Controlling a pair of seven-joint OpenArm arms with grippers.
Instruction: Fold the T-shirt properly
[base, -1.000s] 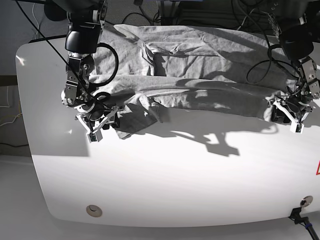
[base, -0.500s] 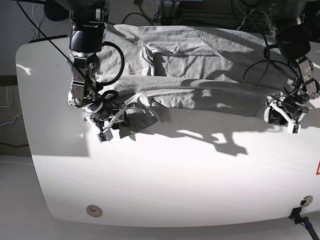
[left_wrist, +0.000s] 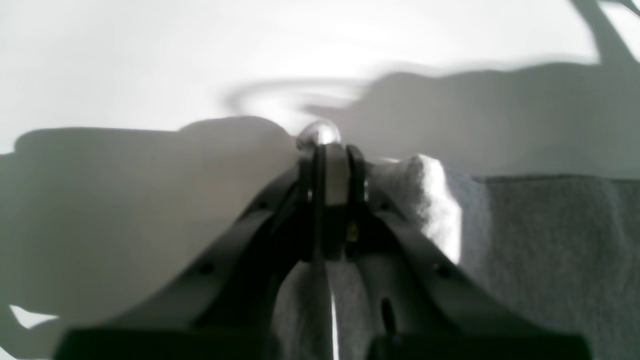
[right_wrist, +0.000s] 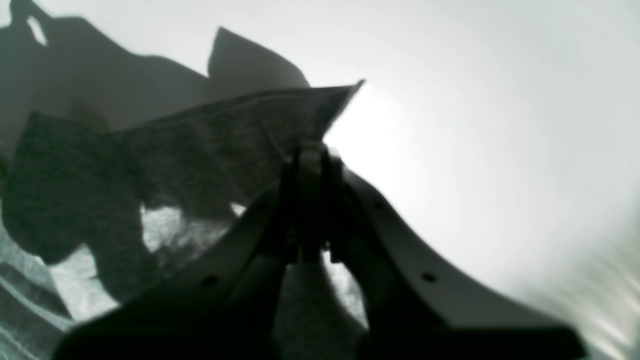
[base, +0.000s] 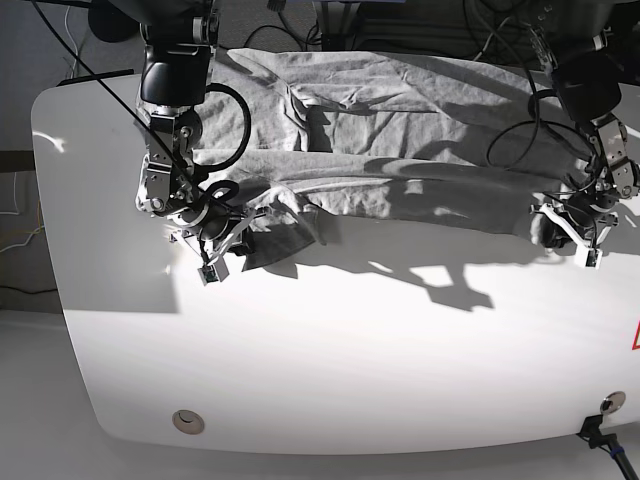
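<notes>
The heather-grey T-shirt (base: 400, 130) lies wrinkled across the far half of the white table (base: 350, 370), with no lettering showing. My right gripper (base: 211, 268) is at the shirt's near left corner. In the right wrist view this gripper (right_wrist: 310, 160) is shut on a lifted corner flap of the shirt (right_wrist: 210, 135). My left gripper (base: 584, 252) is at the shirt's near right edge. In the left wrist view it (left_wrist: 327, 165) is shut, with grey fabric (left_wrist: 550, 240) beside it and running between the fingers.
The table's near half is bare white with hard arm shadows. A round grommet (base: 187, 422) sits near the front left edge. A black connector (base: 603, 428) is at the front right. Cables (base: 500, 30) hang behind the table's far edge.
My right gripper has moved to the right in the base view, bunching the shirt's near left corner. My left gripper has shifted slightly to the left.
</notes>
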